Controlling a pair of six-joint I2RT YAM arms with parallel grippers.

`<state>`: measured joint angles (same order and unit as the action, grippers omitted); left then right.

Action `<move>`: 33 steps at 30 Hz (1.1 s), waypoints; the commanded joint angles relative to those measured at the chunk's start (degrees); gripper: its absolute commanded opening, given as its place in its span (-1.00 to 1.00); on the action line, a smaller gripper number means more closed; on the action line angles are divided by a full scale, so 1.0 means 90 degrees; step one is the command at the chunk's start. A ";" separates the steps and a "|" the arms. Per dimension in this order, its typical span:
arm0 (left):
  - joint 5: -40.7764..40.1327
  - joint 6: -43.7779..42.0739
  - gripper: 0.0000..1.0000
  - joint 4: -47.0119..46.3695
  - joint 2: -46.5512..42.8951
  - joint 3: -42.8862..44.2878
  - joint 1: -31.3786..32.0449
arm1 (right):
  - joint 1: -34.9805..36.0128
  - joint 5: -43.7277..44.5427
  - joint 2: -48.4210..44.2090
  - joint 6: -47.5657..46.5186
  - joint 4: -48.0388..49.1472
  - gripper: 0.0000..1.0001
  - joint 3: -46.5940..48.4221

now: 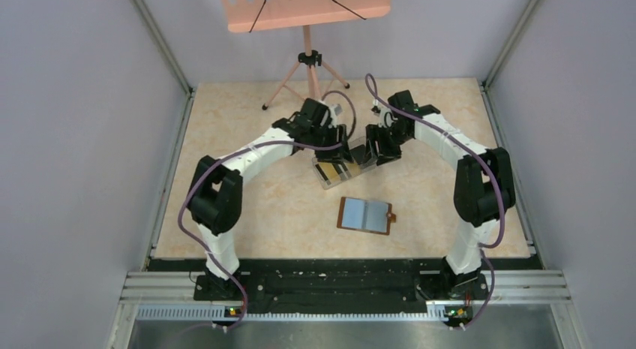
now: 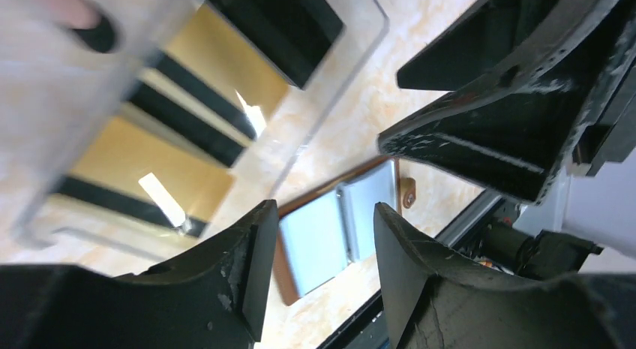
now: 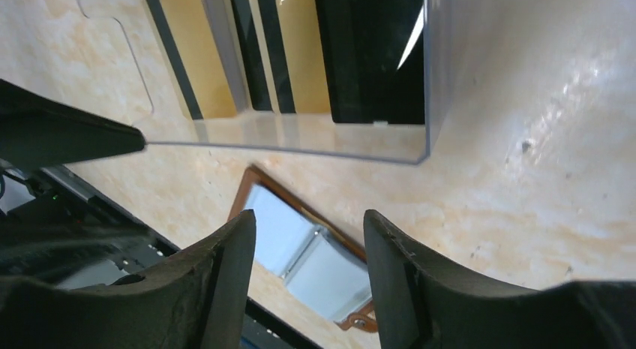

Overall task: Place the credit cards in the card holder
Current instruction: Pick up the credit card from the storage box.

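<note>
Two grippers, both with jaws spread and nothing pinched. The left gripper (image 2: pixel 322 214) hangs low by the clear plastic box (image 1: pixel 345 167), with only air between its fingers. The right gripper (image 3: pixel 307 218) faces it from the box's other end, just as wide, fingers empty. Whether any finger touches the box wall, can't tell from these views.

Inside the box lie the credit cards (image 3: pixel 304 56), tan-yellow with dark stripes, plus a black card (image 3: pixel 375 56) right beside them, all flat on the box floor.

Out past the box, lower in the top view, the card holder (image 1: pixel 365 215) lies opened flat on the marbled table (image 1: pixel 247 214). Its brown rim frames pale blue-grey inner faces, there's a small tab at its right edge, and it sits apart from the box.

Top centre of that view: a pink board on a tripod (image 1: pixel 304 7).
</note>
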<state>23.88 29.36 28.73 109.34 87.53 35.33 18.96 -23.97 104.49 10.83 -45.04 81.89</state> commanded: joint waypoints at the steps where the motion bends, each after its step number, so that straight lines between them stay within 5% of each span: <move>1: 0.0046 0.0621 0.11 -0.1084 -0.0721 -0.0888 -0.0692 | 0.0077 -0.0386 0.0437 -0.0134 0.0128 0.17 0.0855; 11: -0.0117 0.0742 -0.02 -0.0576 -0.0623 -0.1057 -0.1348 | 0.0383 -0.1259 0.1708 -0.0173 0.0127 0.27 0.2076; 33: -0.0554 0.0192 -0.37 0.0596 0.0029 -0.0787 -0.1250 | 0.1014 -0.1568 0.2754 0.0070 0.0556 -0.16 0.1978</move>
<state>18.37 32.56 33.36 107.85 78.87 23.75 26.65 -37.80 127.42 11.20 -41.76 99.04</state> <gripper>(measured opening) 0.349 0.433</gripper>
